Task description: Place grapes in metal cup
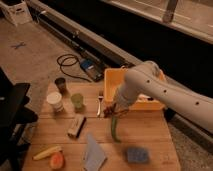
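My gripper [113,109] hangs from the white arm that reaches in from the right, well above the wooden table in front of the yellow bin. It is shut on the grapes [108,113], a small dark reddish lump that shows under the fingers, lifted well off the table. The metal cup [60,84] stands at the table's back left corner, well to the left of the gripper. The grapes are partly hidden by the gripper.
A green cup [77,101] stands between gripper and metal cup, and a white cup in front of the metal cup. A green pepper [115,129] lies below the gripper. A yellow bin [115,80], a bar [76,125], blue cloth [94,152], blue sponge [136,155] and yellow and orange fruit [50,156] lie on the table.
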You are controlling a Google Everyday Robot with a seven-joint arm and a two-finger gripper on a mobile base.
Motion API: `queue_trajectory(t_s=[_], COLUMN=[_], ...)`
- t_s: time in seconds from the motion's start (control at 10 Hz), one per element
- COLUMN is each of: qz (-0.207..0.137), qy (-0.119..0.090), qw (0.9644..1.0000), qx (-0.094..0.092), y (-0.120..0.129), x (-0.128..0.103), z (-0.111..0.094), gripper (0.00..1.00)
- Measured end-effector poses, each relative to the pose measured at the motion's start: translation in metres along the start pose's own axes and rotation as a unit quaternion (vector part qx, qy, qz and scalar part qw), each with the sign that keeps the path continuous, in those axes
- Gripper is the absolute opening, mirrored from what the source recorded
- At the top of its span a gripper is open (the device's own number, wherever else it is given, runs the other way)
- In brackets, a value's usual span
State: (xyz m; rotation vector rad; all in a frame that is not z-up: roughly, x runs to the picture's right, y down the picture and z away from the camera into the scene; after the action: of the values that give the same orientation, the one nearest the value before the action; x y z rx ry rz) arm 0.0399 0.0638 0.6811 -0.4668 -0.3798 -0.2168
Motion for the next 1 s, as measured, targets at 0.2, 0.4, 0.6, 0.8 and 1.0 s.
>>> queue_trajectory(t_s=[0.2,0.4,0.6,0.8,1.0], qz=[-0.005,-0.001,0.0,0.001,0.001], qy=[-0.012,-0.022,-0.023,-0.022,-0.018], qw=[0.9998,0.9995,0.9994,0.9994,0.9995], qx=[0.018,0.025,0.025,0.026,0.026], y=[-0.049,-0.095,-0.104,-0.103,-0.103], x=[-0.025,-0.042,-0.045,-0.042,-0.042], z=[-0.008,-0.005,-0.003,-0.003,-0.003], gripper=[0.0,0.0,0.0,0.0,0.0])
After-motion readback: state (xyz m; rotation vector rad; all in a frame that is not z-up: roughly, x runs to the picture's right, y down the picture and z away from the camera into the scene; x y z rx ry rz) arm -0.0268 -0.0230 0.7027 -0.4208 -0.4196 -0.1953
